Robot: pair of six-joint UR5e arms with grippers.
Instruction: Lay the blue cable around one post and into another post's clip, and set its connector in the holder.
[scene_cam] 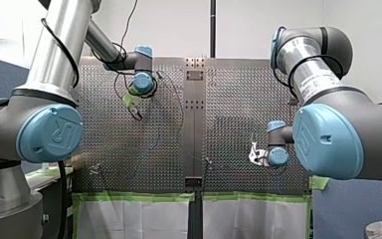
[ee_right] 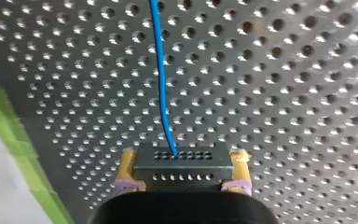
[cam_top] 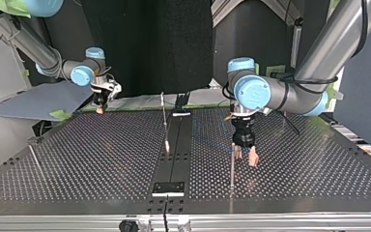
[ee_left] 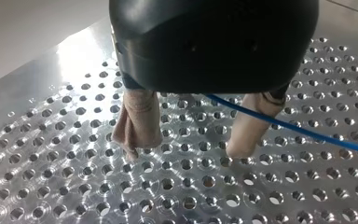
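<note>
Right hand (ee_right: pixel 184 159) pinching the black connector (ee_right: pixel 182 170) by its sides, near the bench (ee_right: pixel 284 93) edge with green tape (ee_right: pixel 9 154). Blue cable (ee_right: pixel 161 84) runs ahead off it. Left hand (ee_left: pixel 185 150) spread mid-bench, cable crossing by one pad (ee_left: pixel 242 140), contact unclear. Cable likely light, limp, slippy: pinch it close to the post (cam_top: pixel 232 166). Connector rigid, hold flat sides. Cable barely shows in wide views; post clips and holder not made out.

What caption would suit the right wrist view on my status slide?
Right gripper clamps the dark connector, its blue cable running ahead across the perforated table.
</note>
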